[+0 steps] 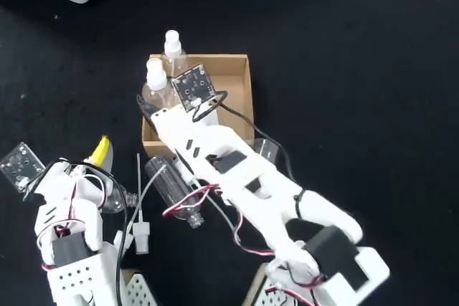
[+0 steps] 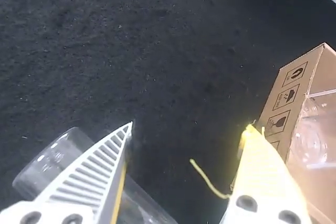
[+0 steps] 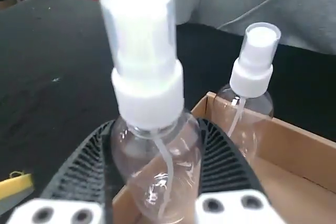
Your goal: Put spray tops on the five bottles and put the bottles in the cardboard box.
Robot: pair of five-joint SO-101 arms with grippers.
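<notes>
Two capped bottles: clear, with white spray tops [image 3: 144, 51]
Held bottle [image 3: 152, 156]: upright, clamped at its shoulders between the right gripper [image 3: 156, 129] jaws; at 10 o'clock of the cardboard box [image 1: 248, 91]
Second bottle [image 3: 252, 77]: the box's 11 o'clock corner
Left gripper [image 2: 189, 127]: jaws wide apart, gripping nothing; uncapped bottle [image 2: 44, 166] beside one finger

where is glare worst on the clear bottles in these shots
High view: bright streaks along the lying bottle against the black cloth. Right wrist view: white highlights on the gripped bottle, the strongest of the three. Left wrist view: a faint sheen on the near bottle.
</notes>
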